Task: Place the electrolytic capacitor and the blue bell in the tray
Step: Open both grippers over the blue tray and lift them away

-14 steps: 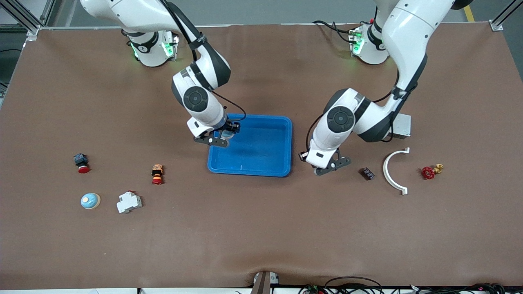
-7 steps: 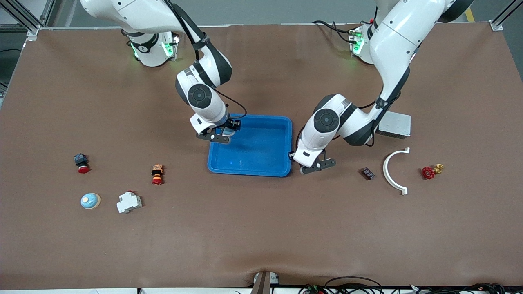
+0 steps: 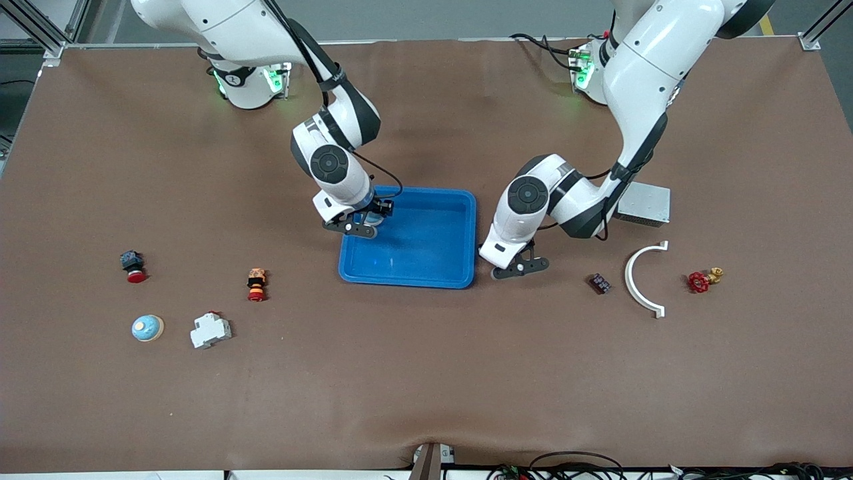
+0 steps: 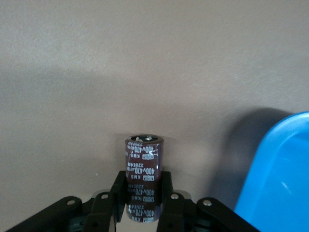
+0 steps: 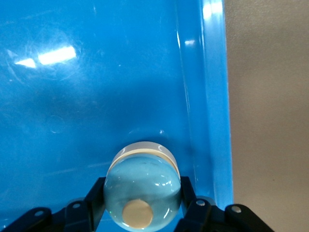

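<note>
Right claw (image 5: 142, 212) grips the bell (image 5: 141, 186) over the tray (image 3: 460, 267); left claw (image 4: 142, 205) grips the capacitor (image 4: 143, 169) over worktop (image 3: 426, 373) beside the tray. A second bell (image 3: 147, 328) lies near a breaker (image 3: 210, 331).

A wide table (image 3: 426, 373) is covered by a brown mat, slightly rippled along the edge nearest the front camera. Grey floor (image 3: 466, 19) is seen past the top edge, with a yellow line (image 3: 766, 21) at one corner. Aluminium frame posts (image 3: 36, 27) are seen at the corners. Cables (image 3: 573, 467) are bunched below the near edge.
</note>
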Controlling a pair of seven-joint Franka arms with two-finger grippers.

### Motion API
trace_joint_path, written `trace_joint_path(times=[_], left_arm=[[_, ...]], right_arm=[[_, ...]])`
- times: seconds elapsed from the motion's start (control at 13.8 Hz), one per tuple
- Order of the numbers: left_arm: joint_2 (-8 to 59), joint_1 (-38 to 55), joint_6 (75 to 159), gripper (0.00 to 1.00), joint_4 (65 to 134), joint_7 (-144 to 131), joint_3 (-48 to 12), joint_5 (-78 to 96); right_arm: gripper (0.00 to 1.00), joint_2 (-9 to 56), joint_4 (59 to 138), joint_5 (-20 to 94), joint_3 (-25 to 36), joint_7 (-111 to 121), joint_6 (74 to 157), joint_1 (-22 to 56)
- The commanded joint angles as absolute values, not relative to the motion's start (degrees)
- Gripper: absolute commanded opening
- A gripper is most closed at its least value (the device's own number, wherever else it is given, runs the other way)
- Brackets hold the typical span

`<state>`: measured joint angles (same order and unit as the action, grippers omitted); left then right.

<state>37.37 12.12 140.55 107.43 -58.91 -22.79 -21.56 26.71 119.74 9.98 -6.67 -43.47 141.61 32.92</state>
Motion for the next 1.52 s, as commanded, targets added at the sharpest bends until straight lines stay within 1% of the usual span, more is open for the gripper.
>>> trace_joint_path(times=[0.0, 0.22, 0.43, 0.51, 0.58, 0.65, 0.72, 0.87, 0.94, 1.09, 1.23, 1.3, 1.38, 1.45], left_arm=[[35.3, 11.9, 140.4, 0.0, 109.0, -59.8, -22.9, -23.0], [31.6, 10.5, 138.5, 0.0, 108.2, -59.3, -23.1, -22.6], [31.8, 11.3, 138.4, 0.0, 106.9, -61.0, -25.0, -19.4], [32.0, 11.3, 138.4, 0.0, 106.9, -62.4, -26.2, -19.3], [32.2, 11.7, 138.4, 0.0, 106.7, -64.6, -27.1, -19.3], [32.3, 12.0, 138.5, 0.0, 106.7, -67.0, -28.2, -19.3], [32.7, 12.5, 138.4, 0.0, 106.7, -69.5, -29.0, -19.3], [32.9, 14.8, 138.4, 0.0, 106.8, -75.1, -29.4, -19.3], [33.5, 16.6, 138.4, 0.0, 106.8, -78.6, -29.3, -19.4], [34.8, 19.2, 138.8, 0.0, 106.7, -82.5, -29.3, -20.2], [35.9, 21.7, 138.9, 0.0, 106.9, -83.8, -29.0, -20.1], [36.3, 22.1, 138.9, 0.0, 107.0, -84.9, -29.0, -20.2], [36.7, 22.1, 138.9, 0.0, 107.0, -85.1, -28.9, -20.3], [37.0, 22.1, 138.7, 0.24, 107.1, -84.9, -28.9, -20.4]], right_arm=[[0.15, 26.6, 120.3, 11.2, -6.2, -43.9, 142.7, 34.3], [0.16, 27.0, 120.2, 11.2, -6.2, -43.9, 142.8, 34.4], [0.2, 27.2, 120.2, 11.2, -6.2, -43.9, 142.9, 34.5], [0.29, 27.2, 120.2, 11.2, -6.2, -43.9, 142.8, 34.4], [0.44, 27.2, 120.2, 11.2, -6.2, -43.9, 142.7, 34.4], [0.9, 27.2, 120.2, 11.2, -6.2, -43.9, 142.6, 34.4], [1.0, 27.0, 120.2, 11.2, -6.2, -43.9, 142.2, 34.4], [1.0, 26.4, 120.1, 11.2, -6.2, -44.0, 141.2, 34.4], [1.0, 25.9, 119.7, 11.2, -6.2, -43.9, 139.2, 34.3], [1.0, 22.5, 118.2, 11.1, -6.0, -43.5, 132.1, 33.6], [1.0, 18.9, 115.3, 10.6, -5.6, -42.1, 122.7, 31.7], [1.0, 17.1, 114.7, 10.3, -5.6, -39.8, 119.3, 30.2], [1.0, 14.4, 115.4, 9.2, -5.6, -34.7, 117.6, 29.1], [1.0, 12.1, 116.7, 8.5, -5.5, -30.3, 116.9, 27.5]])
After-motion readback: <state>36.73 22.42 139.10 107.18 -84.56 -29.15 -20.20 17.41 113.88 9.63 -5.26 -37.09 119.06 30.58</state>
